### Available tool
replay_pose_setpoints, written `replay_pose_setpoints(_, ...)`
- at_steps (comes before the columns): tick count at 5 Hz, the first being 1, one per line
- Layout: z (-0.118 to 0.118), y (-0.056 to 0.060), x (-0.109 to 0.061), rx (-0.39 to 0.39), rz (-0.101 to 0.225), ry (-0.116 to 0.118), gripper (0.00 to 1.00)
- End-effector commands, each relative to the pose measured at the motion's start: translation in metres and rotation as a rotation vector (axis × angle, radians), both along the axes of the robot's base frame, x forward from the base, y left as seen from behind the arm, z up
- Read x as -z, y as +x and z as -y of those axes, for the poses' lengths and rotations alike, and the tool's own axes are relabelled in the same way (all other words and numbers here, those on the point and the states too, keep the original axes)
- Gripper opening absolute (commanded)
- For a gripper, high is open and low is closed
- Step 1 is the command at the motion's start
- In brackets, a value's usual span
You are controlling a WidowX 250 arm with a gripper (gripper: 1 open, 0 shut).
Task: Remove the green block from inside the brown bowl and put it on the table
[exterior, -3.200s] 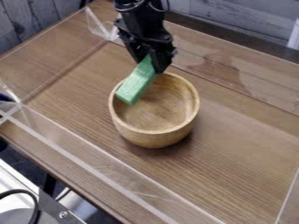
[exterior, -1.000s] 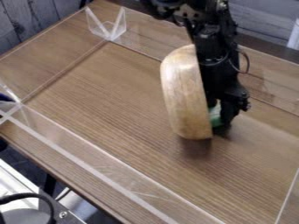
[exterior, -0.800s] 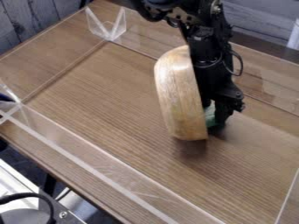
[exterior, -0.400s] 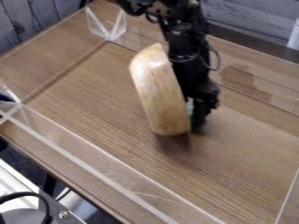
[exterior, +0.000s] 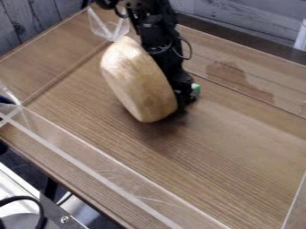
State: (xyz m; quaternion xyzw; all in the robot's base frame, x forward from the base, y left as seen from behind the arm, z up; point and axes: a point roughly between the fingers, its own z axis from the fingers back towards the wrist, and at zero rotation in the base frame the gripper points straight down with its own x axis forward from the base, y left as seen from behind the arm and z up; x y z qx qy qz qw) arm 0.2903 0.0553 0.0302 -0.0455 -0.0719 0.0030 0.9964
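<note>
a: what do we have in front of us?

b: we see one camera view, looking down at the table (exterior: 84, 103), a wood-grain top edged by low clear walls. the brown bowl (exterior: 135, 82) is tipped up on its side, its rounded outside facing us, so we cannot see into it. the dark arm comes down from the top of the view, just behind the bowl's right edge.

a: and the green block?

b: only a small spot of the green block (exterior: 191, 89) shows, low at the bowl's right edge, right by the gripper (exterior: 187, 92). we cannot tell whether it is in the bowl, pinned against the rim, or on the table.

a: is the pincer grasping it?

b: we cannot tell. the bowl and arm hide the jaws, so released or clenched is a guess.

a: which step are we on?

b: we judge it to be the placing step, and not a clean one, since the bowl is tilted. next, the block needs to lie flat on bare wood, clear of the bowl, and the arm should lift away without dragging the bowl.
</note>
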Motion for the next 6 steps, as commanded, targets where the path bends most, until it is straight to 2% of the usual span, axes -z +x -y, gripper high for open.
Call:
replay_pose_setpoints(1, -0.017, -0.007, -0.012, -0.022, 0.045, 0.011, 1.00)
replay_pose_setpoints(3, 0.036, -0.015, -0.015, 0.016, 0.047, 0.045, 1.00)
replay_pose_setpoints(4, 0.017, -0.016, -0.019, -0.005, 0.045, 0.027, 1.00)
replay_pose_setpoints(5, 0.017, -0.013, -0.019, -0.012, 0.038, 0.004, 0.00)
replay_pose_setpoints(6, 0.018, -0.010, -0.018, -0.047, 0.038, 0.018, 0.00)
